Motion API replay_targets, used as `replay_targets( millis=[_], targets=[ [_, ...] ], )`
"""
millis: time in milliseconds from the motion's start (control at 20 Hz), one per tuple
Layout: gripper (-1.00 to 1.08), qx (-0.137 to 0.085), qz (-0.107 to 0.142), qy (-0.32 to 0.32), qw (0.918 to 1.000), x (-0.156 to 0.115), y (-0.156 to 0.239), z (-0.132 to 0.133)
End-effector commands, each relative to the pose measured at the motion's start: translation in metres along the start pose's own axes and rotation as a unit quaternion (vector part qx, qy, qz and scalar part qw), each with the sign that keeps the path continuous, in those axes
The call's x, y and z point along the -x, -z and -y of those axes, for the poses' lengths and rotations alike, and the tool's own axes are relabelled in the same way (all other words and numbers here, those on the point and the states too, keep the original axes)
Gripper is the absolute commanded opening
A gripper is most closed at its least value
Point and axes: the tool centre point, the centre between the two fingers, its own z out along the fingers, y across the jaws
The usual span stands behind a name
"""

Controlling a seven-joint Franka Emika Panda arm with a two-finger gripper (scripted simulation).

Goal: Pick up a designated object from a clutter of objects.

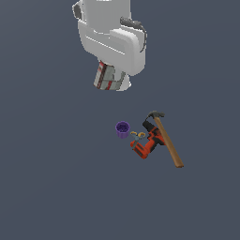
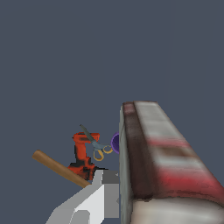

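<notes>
The designated object, a whitish-grey package with red and dark stripes, sits in my gripper, which is shut on it. In the exterior view it is well apart from the clutter, toward the top of the picture. In the wrist view the package fills the near field, with one grey finger against its side; the other finger is hidden behind it. The rest of the clutter lies together: a purple cup, an orange-red and black drill, a wooden-handled hammer and a tiny blue-yellow item.
The wrist view shows the drill, the hammer handle, the blue-yellow item and part of the purple cup beyond the package. The flat grey surface surrounds them.
</notes>
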Motion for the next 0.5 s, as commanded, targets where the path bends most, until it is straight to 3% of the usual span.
replay_targets(
  millis=[0, 450],
  targets=[
    [-1.0, 0.0, 0.0, 0.0, 1.0, -0.005, 0.011, -0.001],
    [-1.0, 0.001, 0.0, 0.0, 1.0, -0.012, 0.026, -0.002]
  ],
)
